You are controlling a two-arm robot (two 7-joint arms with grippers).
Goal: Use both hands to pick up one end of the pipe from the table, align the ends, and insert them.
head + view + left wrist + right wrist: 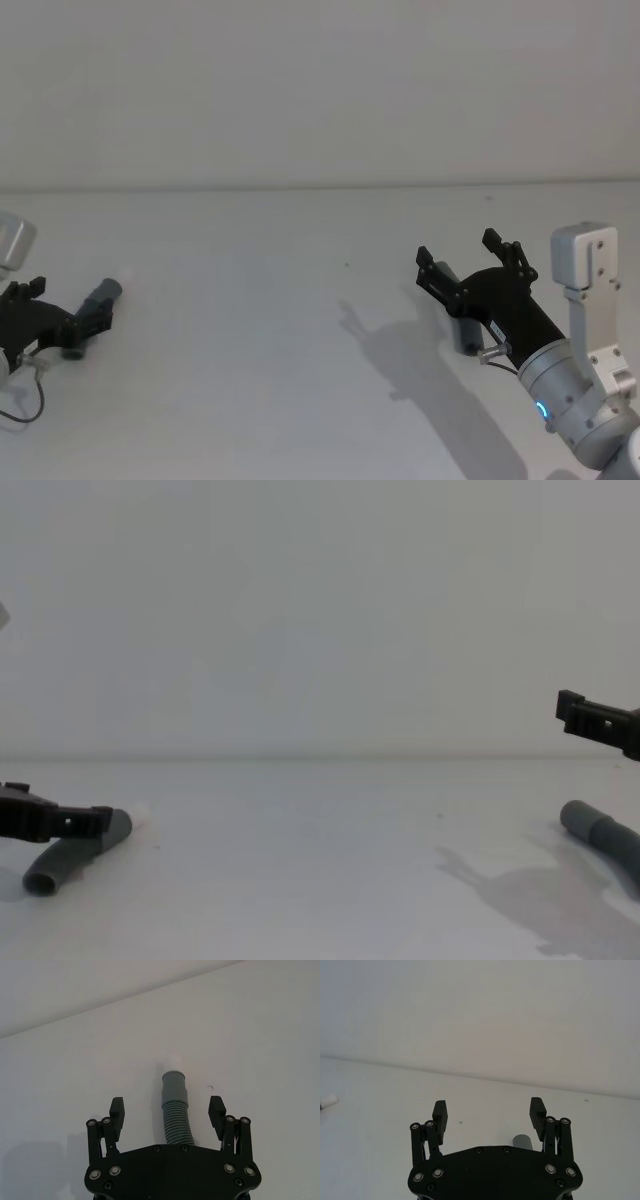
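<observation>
Two wide-open grippers, left gripper astride the pipe by its white-tipped cuff, right gripper over the plain cuff: centre both before closing.

Table is looking plain matte white, smooth. The pipe is showing ribbed grey plastic, and its cuff is looking smooth. The left gripper and right gripper are looking like matte black plastic with shiny metal pins. The right wrist is gleaming silver-grey metal.
</observation>
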